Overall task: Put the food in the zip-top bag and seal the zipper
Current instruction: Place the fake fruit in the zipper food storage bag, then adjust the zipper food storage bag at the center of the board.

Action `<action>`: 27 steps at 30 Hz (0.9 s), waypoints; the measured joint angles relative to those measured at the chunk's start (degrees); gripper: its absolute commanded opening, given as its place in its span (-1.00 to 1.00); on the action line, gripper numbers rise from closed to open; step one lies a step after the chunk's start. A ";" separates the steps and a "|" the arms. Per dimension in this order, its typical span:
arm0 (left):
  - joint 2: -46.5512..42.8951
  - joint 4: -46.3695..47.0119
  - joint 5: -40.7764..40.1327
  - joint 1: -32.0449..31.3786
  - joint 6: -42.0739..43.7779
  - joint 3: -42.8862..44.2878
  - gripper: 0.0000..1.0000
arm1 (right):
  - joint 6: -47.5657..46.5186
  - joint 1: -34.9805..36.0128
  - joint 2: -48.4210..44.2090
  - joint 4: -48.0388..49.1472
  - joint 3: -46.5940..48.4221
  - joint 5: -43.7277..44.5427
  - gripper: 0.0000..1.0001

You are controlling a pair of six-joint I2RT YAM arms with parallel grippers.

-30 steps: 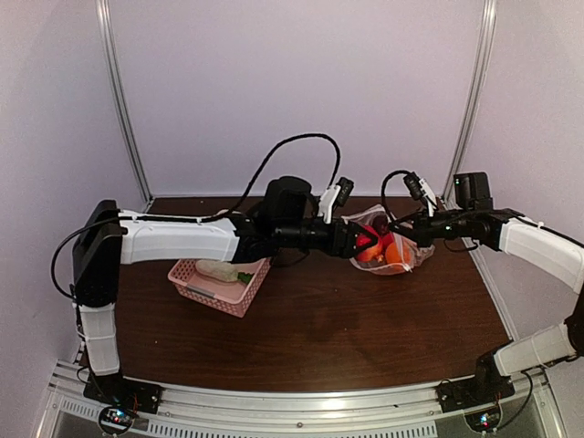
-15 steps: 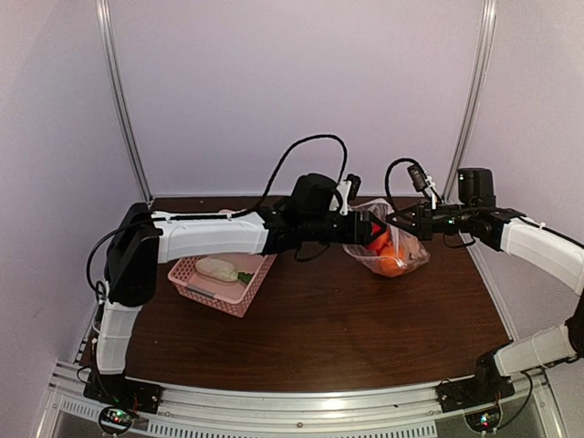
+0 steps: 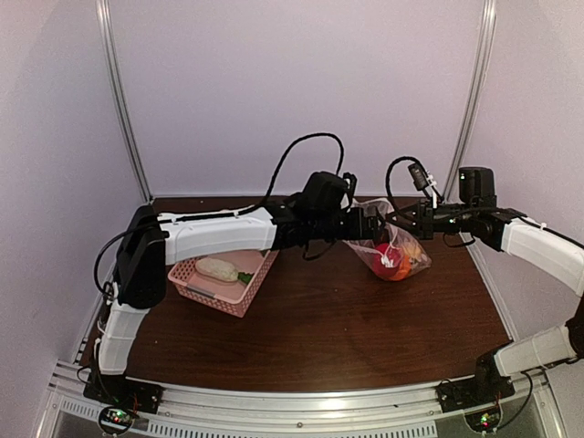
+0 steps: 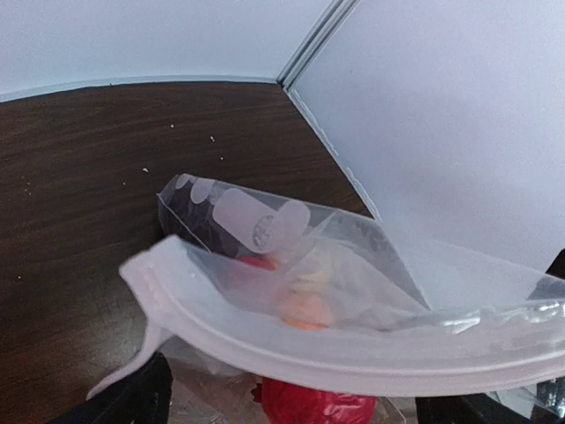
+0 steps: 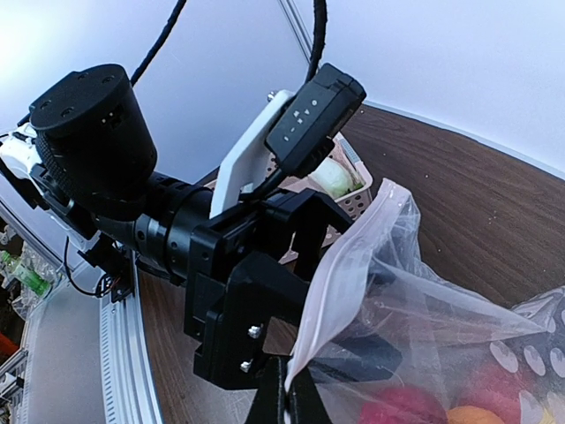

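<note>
The clear zip-top bag (image 3: 394, 248) hangs above the table's far right with red food (image 3: 384, 256) and orange food (image 3: 411, 247) at its bottom. My right gripper (image 3: 395, 217) is shut on the zipper (image 5: 340, 283) at one end; its tips show in the right wrist view (image 5: 287, 399). My left gripper (image 3: 363, 225) is open at the bag's mouth. In the left wrist view the zipper (image 4: 353, 353) runs across between the spread fingers (image 4: 132, 397), with red food (image 4: 309, 408) below. One white radish (image 3: 219, 269) lies in the pink basket (image 3: 205, 292).
The pink basket stands at the table's left, under my left forearm; it also shows in the right wrist view (image 5: 360, 181). The back wall and its corner post (image 3: 470, 100) are close behind the bag. Black cables loop above both wrists.
My left arm has reached further right, up to the bag's mouth. The bag still hangs from my right gripper, and the food has slid to its bottom.
</note>
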 measured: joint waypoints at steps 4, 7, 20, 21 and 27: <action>-0.52 -1.46 0.55 -0.24 1.60 0.94 0.95 | -0.39 0.00 -0.02 -0.09 0.00 0.00 -1.00; -3.08 -2.05 2.84 -0.24 2.91 -1.07 0.95 | -0.87 0.00 -0.02 -0.37 0.00 0.04 -1.00; -22.32 0.35 7.21 -2.34 6.23 -20.24 0.21 | -3.93 0.00 -0.09 -1.55 0.00 1.95 -1.00; -21.81 -0.11 6.62 -2.32 5.49 -21.05 0.06 | -4.13 0.00 -0.09 -1.62 0.00 2.03 -1.00; -16.57 -3.54 5.07 -1.05 1.53 -21.88 -0.08 | -5.29 0.00 -0.13 -2.01 0.00 2.47 -1.00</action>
